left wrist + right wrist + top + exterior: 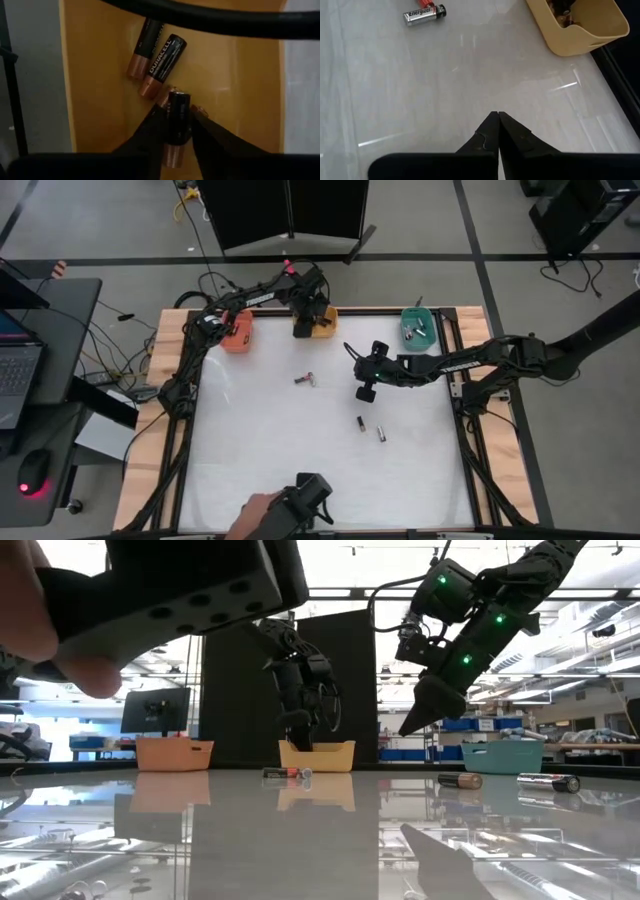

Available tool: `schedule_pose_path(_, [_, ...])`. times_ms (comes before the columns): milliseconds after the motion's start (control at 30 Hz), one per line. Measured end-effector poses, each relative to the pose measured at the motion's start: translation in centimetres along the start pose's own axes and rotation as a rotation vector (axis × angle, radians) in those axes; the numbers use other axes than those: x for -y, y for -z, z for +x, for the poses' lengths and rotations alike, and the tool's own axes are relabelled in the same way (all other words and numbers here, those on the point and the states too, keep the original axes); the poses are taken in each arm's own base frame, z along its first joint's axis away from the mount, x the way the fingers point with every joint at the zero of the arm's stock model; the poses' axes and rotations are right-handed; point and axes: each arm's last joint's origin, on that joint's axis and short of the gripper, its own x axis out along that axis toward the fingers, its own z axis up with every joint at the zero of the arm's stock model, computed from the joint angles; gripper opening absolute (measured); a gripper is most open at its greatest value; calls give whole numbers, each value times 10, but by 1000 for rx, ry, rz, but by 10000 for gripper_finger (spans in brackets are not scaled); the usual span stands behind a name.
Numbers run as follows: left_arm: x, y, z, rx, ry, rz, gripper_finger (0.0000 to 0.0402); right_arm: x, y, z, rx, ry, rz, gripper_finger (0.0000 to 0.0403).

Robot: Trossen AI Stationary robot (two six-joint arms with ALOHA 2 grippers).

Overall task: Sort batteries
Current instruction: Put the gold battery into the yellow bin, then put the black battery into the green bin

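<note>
- Orange plastic bin [238,332] at table's far left edge; contents not readable from above.
- Yellow plastic bin [322,333] next along the far edge, left gripper [302,323] down inside it.
- Left gripper fingers [150,135] on either side of a black-and-copper cylindrical battery [176,127] over the bin floor; fingers close against it, loose or gripping hard to call, looks mid-release.
- Several more black-and-copper batteries [161,65] lying in the same bin, seen best in left wrist view; high view mostly hides them under the arm.
- Silver-and-red cylindrical battery [307,379] on white tabletop [250,440] mid-table, label legible in right wrist view [424,14].
- One dark and one silver cylindrical battery [370,426] lying near each other, right of centre; low view shows them side-on [459,780].
- Right gripper [364,392] hovering above bare table, tips pressed together, holding nothing.
- Teal plastic bin [417,326] far right with a few small batteries inside.
- Handling guess: light, rigid, smooth metal, prone to roll; pinch across the barrel at mid-length.
- Person's hand [262,512] at the near edge, holding a black device.
</note>
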Motion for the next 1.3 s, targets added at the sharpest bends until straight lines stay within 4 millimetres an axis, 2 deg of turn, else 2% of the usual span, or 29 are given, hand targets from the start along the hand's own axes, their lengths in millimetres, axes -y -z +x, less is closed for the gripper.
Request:
schedule_pose_path(133, [1, 1, 0, -15, -1, -33, 139, 0, 0, 0, 0, 0, 0, 12])
schedule_pose_path(300, [6, 1, -2, -75, -6, -15, 141, 0, 0, 0, 0, 0, 0, 12])
schedule_pose_path(433, [10, -8, -23, -30, -33, 17, 109, 0, 0, 0, 1, 0, 3, 12])
schedule_pose_path(667, [3, -11, -64, 186, 7, -64, 12, -1, 0, 0, 4, -1, 40, 12])
schedule_pose_path(767, [1, -12, -68, 246, 35, -94, 8, -1, -1, 0, 15, -1, 43, 12])
schedule_pose_path(933, [5, -13, -60, 334, -69, -114, 4, 0, -4, 0, 41, 0, 54, 12])
schedule_pose_path(1100, [16, 0, -53, 452, -181, -151, 4, -2, 3, 2, 90, -1, 79, 12])
schedule_pose_path(1300, [53, 32, -75, 635, -302, -164, 3, -5, 15, 5, 144, -36, 138, 12])
